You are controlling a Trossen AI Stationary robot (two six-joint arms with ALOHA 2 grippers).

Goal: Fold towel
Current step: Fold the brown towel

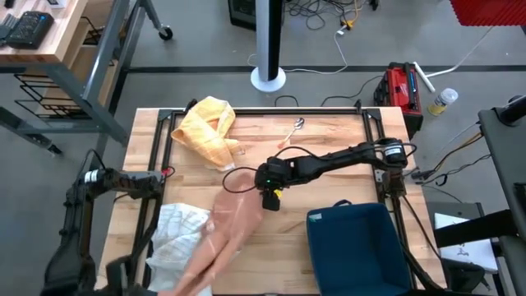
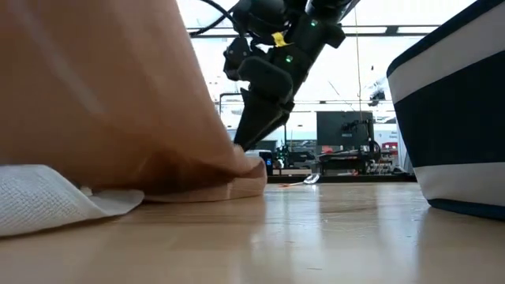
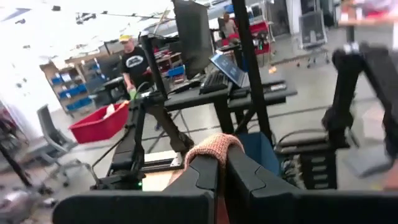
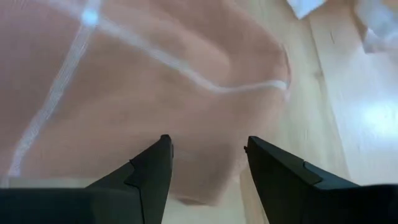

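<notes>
Grey concrete floor (image 1: 329,33) around the light wood surface (image 1: 329,123). White pole base (image 1: 268,79) beyond its far edge, cables (image 1: 345,20) trailing on the floor, red toolbox (image 1: 403,86) at the far right corner. Room behind: desk with monitor (image 3: 193,34) and laptop (image 3: 227,67), grey office chair (image 3: 53,140), red bin (image 3: 99,124), one person (image 3: 134,62) standing. Bright overhead light.

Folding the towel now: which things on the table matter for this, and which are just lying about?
In the job:
- peach towel
- left gripper, shut on the towel
- right gripper, fingers open over the towel's far end

Lying about:
- yellow cloth
- white cloth
- blue bin
- spoon
</notes>
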